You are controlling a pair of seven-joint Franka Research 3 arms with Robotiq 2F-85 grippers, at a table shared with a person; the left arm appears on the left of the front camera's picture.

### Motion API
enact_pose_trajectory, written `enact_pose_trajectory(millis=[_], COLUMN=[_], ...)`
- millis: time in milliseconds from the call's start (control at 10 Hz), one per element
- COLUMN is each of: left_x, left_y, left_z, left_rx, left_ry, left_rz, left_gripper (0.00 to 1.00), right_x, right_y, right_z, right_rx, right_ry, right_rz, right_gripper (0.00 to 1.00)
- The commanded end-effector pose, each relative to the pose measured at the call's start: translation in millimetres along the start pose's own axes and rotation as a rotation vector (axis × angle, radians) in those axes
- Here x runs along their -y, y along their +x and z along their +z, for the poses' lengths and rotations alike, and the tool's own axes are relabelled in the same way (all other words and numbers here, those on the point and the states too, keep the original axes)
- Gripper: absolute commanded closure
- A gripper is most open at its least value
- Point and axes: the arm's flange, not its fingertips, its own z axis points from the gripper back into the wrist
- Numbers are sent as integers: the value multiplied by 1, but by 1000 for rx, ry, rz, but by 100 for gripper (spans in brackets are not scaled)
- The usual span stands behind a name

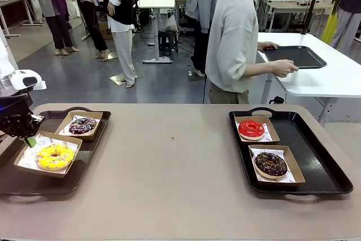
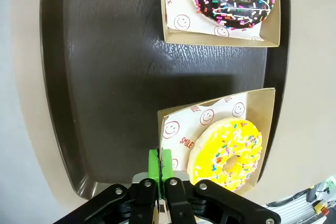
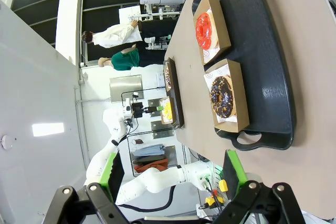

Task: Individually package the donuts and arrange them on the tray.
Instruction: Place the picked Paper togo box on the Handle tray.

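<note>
Honestly, the main risk sat at the far left. Left gripper was pinched fully closed at the corner of the yellow donut's box, pads pressed together right at the paper liner's edge. Couldn't tell from the wrist view whether paper or cardboard was actually caught between them or just touched. If it was only the liner, any pull would've slid the paper out and tipped the yellow donut off its box onto the left tray.

Yellow donut lay flat in its box at the near end of that tray. Sprinkled chocolate donut sat in its own box just behind, apart from the first. A sideways drag of the near box could've shoved it into that one, or over the tray lip.

Middle of the table was bare.

Right tray held the red donut in the far box and the dark chocolate donut in the near one, both boxes nearly touching. Right gripper hung high with jaws spread wide, holding nothing, well clear of that tray. Low risk there.

A person stood beyond the far edge, turned toward another table.
</note>
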Motion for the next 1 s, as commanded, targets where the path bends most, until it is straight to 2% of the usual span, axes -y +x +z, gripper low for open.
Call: enact_pose_trajectory(millis=[0,300,400,500,600,700,900], left_x=[2,5,6,7,7,7,6], left_y=[3,8,10,11,12,12,11], left_z=[-7,-18,-21,-23,-24,-24,-20], left_rx=[19,3,-2,-8,-11,-12,-8], left_ry=[13,28,38,43,43,40,41], left_rz=[-16,-11,-6,-4,-2,-3,2], left_gripper=[99,99,87,39,27,0,0], right_x=[-1,-1,-1,-1,-1,-1,-1], right_y=[-1,-1,-1,-1,-1,-1,-1], right_z=[1,1,1,1,1,1,1], right_rx=[-1,-1,-1,-1,-1,-1,-1], right_ry=[8,8,8,8,8,8,8], right_rz=[-6,-6,-6,-6,-6,-6,-6], right_gripper=[0,0,0,0,0,0,0])
